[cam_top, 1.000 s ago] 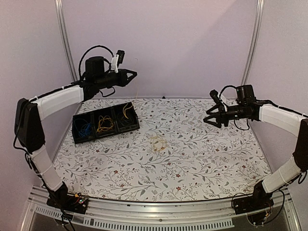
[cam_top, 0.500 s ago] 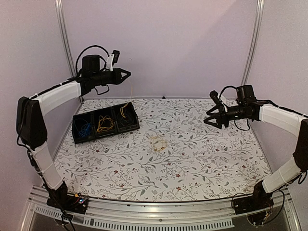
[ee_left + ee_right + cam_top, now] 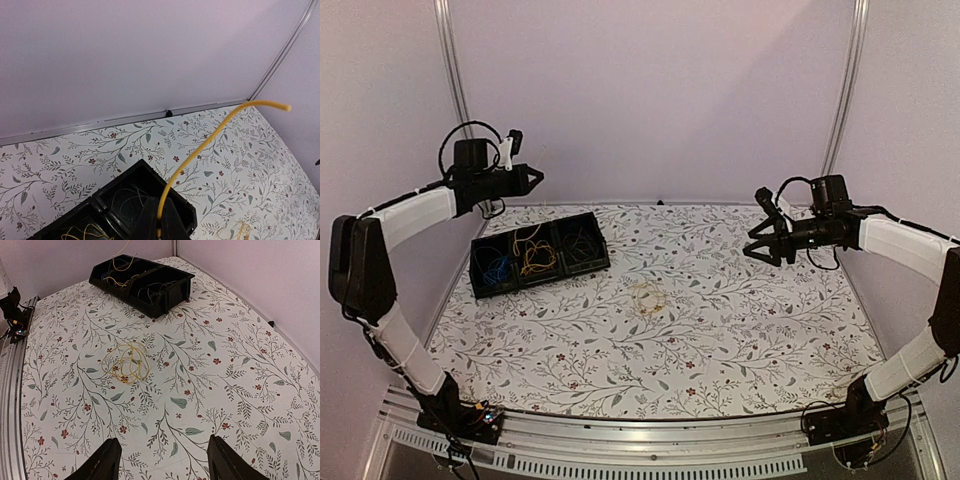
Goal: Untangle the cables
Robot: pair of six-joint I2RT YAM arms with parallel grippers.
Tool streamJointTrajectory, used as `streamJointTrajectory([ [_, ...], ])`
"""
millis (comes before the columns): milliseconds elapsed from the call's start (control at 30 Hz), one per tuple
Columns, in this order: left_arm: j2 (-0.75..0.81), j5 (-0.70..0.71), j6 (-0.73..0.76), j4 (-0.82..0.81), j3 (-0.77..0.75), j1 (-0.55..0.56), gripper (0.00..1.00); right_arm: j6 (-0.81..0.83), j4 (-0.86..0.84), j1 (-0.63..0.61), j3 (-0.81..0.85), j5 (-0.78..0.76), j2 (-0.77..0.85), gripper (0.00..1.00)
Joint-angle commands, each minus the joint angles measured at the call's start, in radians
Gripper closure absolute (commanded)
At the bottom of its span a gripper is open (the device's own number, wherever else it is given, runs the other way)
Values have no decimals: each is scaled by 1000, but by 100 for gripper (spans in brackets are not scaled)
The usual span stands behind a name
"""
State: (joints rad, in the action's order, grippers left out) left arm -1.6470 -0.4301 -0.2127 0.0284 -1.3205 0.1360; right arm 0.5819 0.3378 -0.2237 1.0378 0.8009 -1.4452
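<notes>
We see soft, even, violet-tinged light, faint shadows on the tabletop [image 3: 740, 330], and bowed edges in the overhead view.

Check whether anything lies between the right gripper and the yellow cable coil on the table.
Nothing visible does. Only bare table lies between the open right gripper and the yellow cable coil; the black tray sits beyond it.

The space is closed in by plain pale lilac walls [image 3: 670, 90] at the back and on both sides. Slim aluminium posts [image 3: 847, 90] are set in the two back corners. The table [image 3: 720, 340] is covered by a white cloth printed with grey leafy sprigs and small red flowers. A ribbed metal rail [image 3: 650, 445] is fixed along its near edge. Everything is lit softly and evenly
</notes>
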Motion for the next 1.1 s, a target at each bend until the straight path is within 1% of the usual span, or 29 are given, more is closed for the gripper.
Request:
streamJointTrajectory([
  [0,-56,-36,17,-81,19,-9,100,13,17,-8,26,-1,-11,37],
  [200,-99,-37,25,-103,20,-13,100,21,18,-8,26,-15,-10,37],
  [267,-105,-5,25,-110,34,-15,100,22,22,-8,27,-14,-14,38],
  [467,-146,250,11,-37,77,-17,100,30,31,-9,31,-14,-21,38],
  [567,-158,417,-81,10,118,-18,100,33,37,-9,33,-16,-24,38],
  [633,-165,448,-97,7,146,-16,100,33,40,-10,37,-11,-28,38],
  [833,-205,505,-110,68,157,10,100,39,58,-18,47,-13,-42,39],
  [967,-254,513,-103,96,142,48,100,44,62,-21,49,-20,-39,39],
  [1067,-301,492,-109,124,107,67,100,45,62,-22,48,-24,-32,39],
])
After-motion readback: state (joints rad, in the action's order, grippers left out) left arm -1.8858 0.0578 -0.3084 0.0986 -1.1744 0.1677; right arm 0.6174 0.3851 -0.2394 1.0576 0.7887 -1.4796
